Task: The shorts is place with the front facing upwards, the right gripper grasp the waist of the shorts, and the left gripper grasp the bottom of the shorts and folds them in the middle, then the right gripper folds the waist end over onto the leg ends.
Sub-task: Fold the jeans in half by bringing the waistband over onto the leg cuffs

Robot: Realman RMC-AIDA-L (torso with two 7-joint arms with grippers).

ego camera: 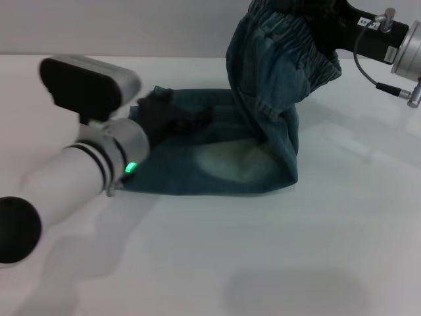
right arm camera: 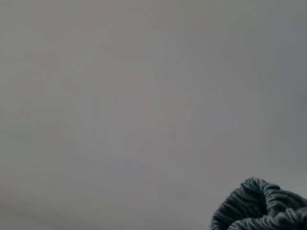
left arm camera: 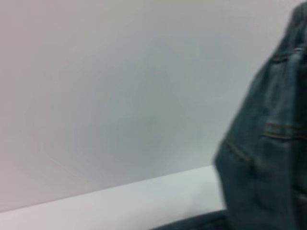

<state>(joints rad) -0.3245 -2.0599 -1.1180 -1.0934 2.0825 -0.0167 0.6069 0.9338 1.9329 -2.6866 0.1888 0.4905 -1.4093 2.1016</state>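
The denim shorts are shown on the white bench, lying toward its far edge and already doubled lengthwise, one leg stacked upon the other; the first fold is therefore judged complete. The second fold is judged to be under way: the waist of the shorts is held raised above the bench by the right pincer, near the far right corner, while the lower part of the garment lies flat, a pale faded thigh patch facing upward. In the right wrist view only the gathered elastic band is seen. The right pincer is judged to be closed on the waistband, since the band hangs bunched from it, although its fingers are hidden by cloth.

The left pincer is seen hovering above the leg ends at the left of the garment; how far it is opened cannot be told. In the left wrist view the raised denim panel with a stitched pocket is shown.

What remains is for the waist end to be carried over and laid onto the leg ends, then released.
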